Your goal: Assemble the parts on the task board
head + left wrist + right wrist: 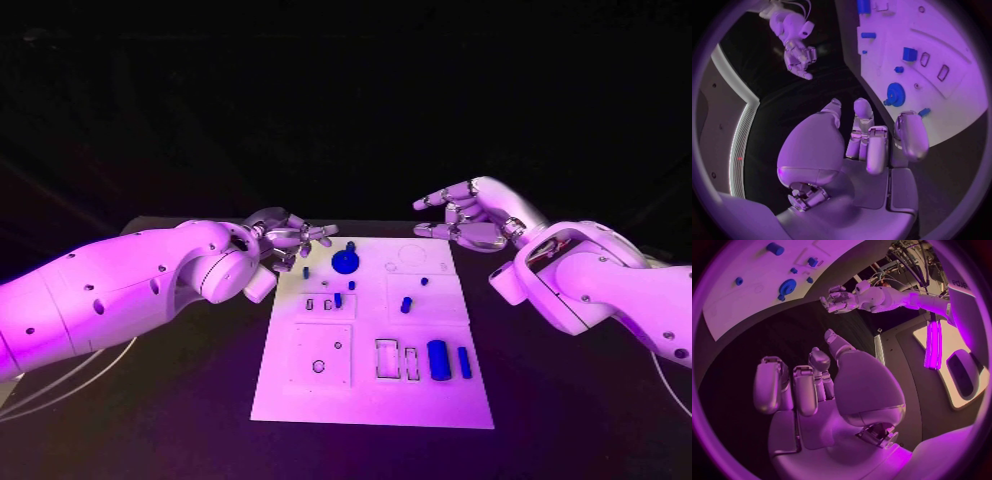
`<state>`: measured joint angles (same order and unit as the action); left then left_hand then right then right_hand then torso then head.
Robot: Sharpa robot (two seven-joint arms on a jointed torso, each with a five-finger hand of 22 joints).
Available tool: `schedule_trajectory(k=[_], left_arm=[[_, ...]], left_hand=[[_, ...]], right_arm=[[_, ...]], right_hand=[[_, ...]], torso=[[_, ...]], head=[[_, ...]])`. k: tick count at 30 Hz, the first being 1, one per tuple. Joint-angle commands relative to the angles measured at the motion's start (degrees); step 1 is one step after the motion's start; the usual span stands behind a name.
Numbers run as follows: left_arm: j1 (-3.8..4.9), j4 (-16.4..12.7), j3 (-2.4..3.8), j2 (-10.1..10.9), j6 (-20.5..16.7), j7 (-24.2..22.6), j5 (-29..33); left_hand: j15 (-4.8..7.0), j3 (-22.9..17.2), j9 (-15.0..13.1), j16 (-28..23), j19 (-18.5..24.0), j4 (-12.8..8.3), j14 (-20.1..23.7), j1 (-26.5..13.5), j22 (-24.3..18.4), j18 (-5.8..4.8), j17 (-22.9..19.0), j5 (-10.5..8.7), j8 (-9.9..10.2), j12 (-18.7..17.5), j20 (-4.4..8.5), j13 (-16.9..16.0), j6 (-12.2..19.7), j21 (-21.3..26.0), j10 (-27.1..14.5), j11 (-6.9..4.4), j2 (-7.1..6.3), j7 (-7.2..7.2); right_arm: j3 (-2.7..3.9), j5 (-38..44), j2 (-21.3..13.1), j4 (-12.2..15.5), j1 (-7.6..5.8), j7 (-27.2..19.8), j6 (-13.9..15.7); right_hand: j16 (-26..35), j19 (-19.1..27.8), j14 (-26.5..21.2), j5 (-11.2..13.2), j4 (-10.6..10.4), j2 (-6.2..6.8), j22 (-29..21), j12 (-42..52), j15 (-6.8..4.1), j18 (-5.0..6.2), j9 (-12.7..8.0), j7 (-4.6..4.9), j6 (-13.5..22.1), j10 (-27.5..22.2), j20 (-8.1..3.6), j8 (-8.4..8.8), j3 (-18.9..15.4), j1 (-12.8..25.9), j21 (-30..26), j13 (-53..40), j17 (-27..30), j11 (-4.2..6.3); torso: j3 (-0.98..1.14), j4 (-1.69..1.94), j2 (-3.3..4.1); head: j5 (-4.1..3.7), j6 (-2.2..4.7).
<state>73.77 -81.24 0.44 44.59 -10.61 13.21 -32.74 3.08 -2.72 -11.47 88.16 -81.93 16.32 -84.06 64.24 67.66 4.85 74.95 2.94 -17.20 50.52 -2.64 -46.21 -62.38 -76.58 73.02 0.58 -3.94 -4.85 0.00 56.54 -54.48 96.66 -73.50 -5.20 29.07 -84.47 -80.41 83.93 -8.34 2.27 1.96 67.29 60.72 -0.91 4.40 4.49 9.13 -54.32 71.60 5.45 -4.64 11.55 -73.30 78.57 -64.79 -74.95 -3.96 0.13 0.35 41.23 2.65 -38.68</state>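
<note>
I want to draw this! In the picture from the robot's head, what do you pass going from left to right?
Left arm → left hand → round blue gear on the white task board → right hand → right arm.

Strong light is glaring off the task board [372, 400] and both arms. Beyond them, the far room is lying dark.
</note>
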Motion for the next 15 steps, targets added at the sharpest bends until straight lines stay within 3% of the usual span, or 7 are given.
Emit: schedule_trajectory(k=[1,5,9,13,15], left_arm=[[1.12,1.49,-0.27,-1.67,12.07,14.31,-16.84],[2.24,3.41,-0.81,-3.99,16.56,18.70,-20.61],[2.80,4.96,-1.23,-6.55,21.13,23.05,-22.72],[2.97,5.92,-1.43,-8.53,21.67,24.65,-23.24],[3.00,6.46,-1.52,-9.43,21.76,25.07,-23.35]], left_hand=[[0.87,2.07,-1.12,1.17,-0.55,0.37,-5.77,-2.55,0.44,-0.60,14.46,-0.25,-1.45,2.83,0.27,-2.92,-0.47,-0.40,0.84,-0.79,0.52,0.85],[1.62,5.19,-4.30,1.84,-2.33,0.31,-5.94,-2.79,4.70,-1.43,15.05,-0.29,-4.81,8.12,1.17,-8.48,0.01,-3.02,2.19,-1.69,2.17,1.65],[1.67,7.75,-6.87,1.84,-2.56,0.29,-5.94,-3.54,5.68,-1.62,15.05,-0.36,-7.17,9.14,1.31,-9.72,1.41,-3.61,1.68,-1.71,3.34,1.83],[1.82,9.77,-9.36,1.84,-2.98,0.37,-5.94,-3.11,7.27,-1.89,15.05,-0.29,-9.55,10.55,1.36,-11.32,2.40,-4.59,1.84,-1.85,3.97,2.07],[1.97,10.80,-10.92,1.84,-3.35,0.38,-5.94,-2.63,8.45,-2.10,15.05,-0.29,-11.10,11.78,1.45,-12.62,2.73,-5.33,2.35,-2.11,4.22,2.26]], right_arm=[[-0.02,-6.43,-0.52,-0.50,-0.18,-1.40,-0.22],[-0.03,-6.93,-0.82,-1.12,-0.31,-0.98,-0.48],[-0.05,-7.14,-0.94,-1.86,-0.37,-0.40,-0.88],[-0.06,-7.31,-0.91,-2.35,-0.39,-0.33,-1.19],[-0.09,-7.52,-0.82,-2.54,-0.39,-0.53,-1.42]], right_hand=[[0.38,0.39,4.17,-0.27,-0.38,-0.68,-0.23,0.12,0.23,0.25,0.05,-0.15,-0.45,-0.24,-0.24,-0.31,-0.19,-0.12,-0.35,0.14,-7.48,0.17],[0.73,0.60,4.06,-0.38,-0.51,-0.74,-0.75,-0.28,0.22,0.35,0.06,-0.15,-0.51,-0.48,-0.25,-0.34,-0.31,-0.01,-0.63,0.53,-7.04,0.17],[0.95,0.71,3.99,-0.45,-0.56,-0.74,-1.01,-0.49,0.21,0.40,0.06,-0.16,-0.53,-0.62,-0.25,-0.34,-0.38,0.03,-0.77,0.73,-6.78,0.18],[1.03,0.76,3.97,-0.55,-0.62,-0.74,-1.12,-0.56,0.21,0.42,0.06,-0.17,-0.54,-0.65,-0.26,-0.35,-0.47,0.07,-0.84,0.81,-6.69,0.18],[1.17,0.76,3.95,-2.02,-0.92,-0.69,-1.20,-0.63,0.16,0.43,0.05,-0.21,-0.58,-0.65,-0.31,-0.36,-0.92,0.28,-0.94,1.01,-6.60,0.26]], torso=[[0.31,-0.42,-0.70],[0.40,-0.45,-0.89],[0.36,-0.33,-0.93],[0.35,-0.38,-0.82],[0.27,-0.41,-0.81]], head=[[0.42,-0.40],[0.78,-0.72],[0.72,-0.93],[0.98,-1.00],[1.07,-0.98]])
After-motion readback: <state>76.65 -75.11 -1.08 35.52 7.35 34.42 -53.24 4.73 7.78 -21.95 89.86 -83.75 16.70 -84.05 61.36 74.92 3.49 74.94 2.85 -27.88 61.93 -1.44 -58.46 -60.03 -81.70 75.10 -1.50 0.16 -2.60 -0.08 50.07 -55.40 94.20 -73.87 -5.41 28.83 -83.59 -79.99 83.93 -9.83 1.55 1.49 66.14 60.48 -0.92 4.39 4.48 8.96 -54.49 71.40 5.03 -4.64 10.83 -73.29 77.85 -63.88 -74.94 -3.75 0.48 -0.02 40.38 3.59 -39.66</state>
